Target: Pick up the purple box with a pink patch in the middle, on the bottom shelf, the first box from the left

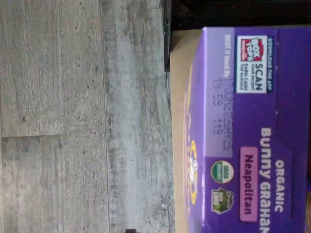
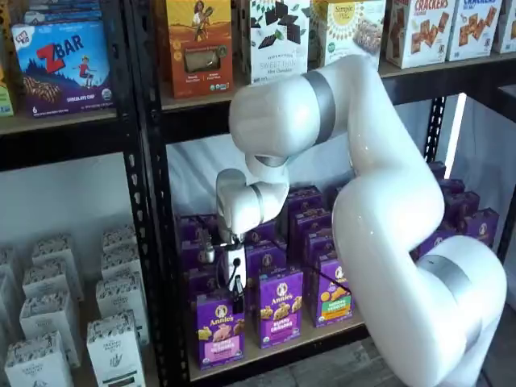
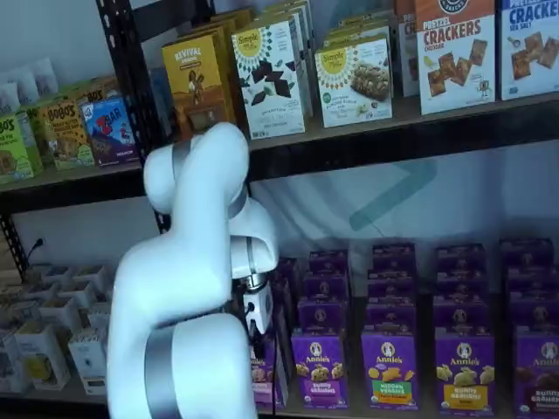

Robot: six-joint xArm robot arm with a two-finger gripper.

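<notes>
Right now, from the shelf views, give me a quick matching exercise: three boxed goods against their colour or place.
Things:
1. purple box
2. ZBar box
3. white cartons

Descriptions:
A. blue, on an upper shelf
B. pale, in the low bay beside the purple boxes
C. front of the bottom shelf, just under the gripper

Pairs: 1-C, 2-A, 3-B
</notes>
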